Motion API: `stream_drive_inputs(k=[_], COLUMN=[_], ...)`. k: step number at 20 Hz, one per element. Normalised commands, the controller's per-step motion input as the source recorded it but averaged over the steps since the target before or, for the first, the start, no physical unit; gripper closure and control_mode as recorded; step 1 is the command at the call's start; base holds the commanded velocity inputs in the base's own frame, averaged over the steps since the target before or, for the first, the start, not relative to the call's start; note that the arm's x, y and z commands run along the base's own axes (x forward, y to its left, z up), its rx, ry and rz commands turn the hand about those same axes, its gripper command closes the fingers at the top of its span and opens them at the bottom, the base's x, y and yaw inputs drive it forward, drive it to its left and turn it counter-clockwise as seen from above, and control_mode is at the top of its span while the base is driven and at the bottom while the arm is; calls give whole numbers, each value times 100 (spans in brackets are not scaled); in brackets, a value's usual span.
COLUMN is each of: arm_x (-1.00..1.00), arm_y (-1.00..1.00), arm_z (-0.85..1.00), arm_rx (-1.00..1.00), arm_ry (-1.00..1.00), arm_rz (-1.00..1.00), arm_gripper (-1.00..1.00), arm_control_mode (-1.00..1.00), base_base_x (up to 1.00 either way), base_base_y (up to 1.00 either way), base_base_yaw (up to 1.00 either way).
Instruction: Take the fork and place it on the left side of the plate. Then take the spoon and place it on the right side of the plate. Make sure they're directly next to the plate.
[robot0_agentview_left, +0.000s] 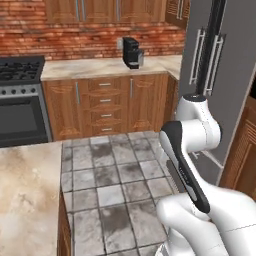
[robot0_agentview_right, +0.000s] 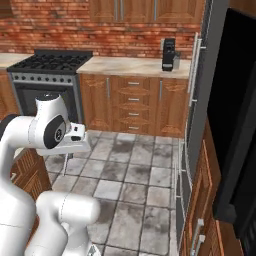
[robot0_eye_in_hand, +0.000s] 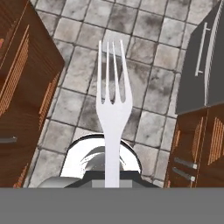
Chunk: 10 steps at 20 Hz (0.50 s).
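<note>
The fork (robot0_eye_in_hand: 112, 105), one utensil with four prongs, stands in the hand view with its handle running down into the gripper (robot0_eye_in_hand: 112, 175), whose fingers are closed on it. It hangs above the grey tiled floor (robot0_eye_in_hand: 144, 87), between two wooden cabinets (robot0_eye_in_hand: 22, 87).

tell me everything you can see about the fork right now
The fork is a slim, pale grey utensil that looks like metal, with four narrow prongs and a thin handle. In the hand view it points straight up the picture, prongs away from the camera, its handle running down into the pincer, which is shut on it. It is held in the air above the grey tiled floor, touching nothing else. In the right base view it shows as a thin sliver hanging below the hand.
</note>
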Motion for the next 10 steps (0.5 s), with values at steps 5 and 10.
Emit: stream_drive_inputs(k=[5,10], arm_x=[0,0], arm_y=[0,0], arm_z=[0,0], arm_rx=[0,0], arm_ry=[0,0], arm_rz=[0,0], arm_gripper=[100,100], arm_control_mode=[100,100], base_base_x=[-100,-100], base_base_y=[13,12], base_base_yaw=[1,1])
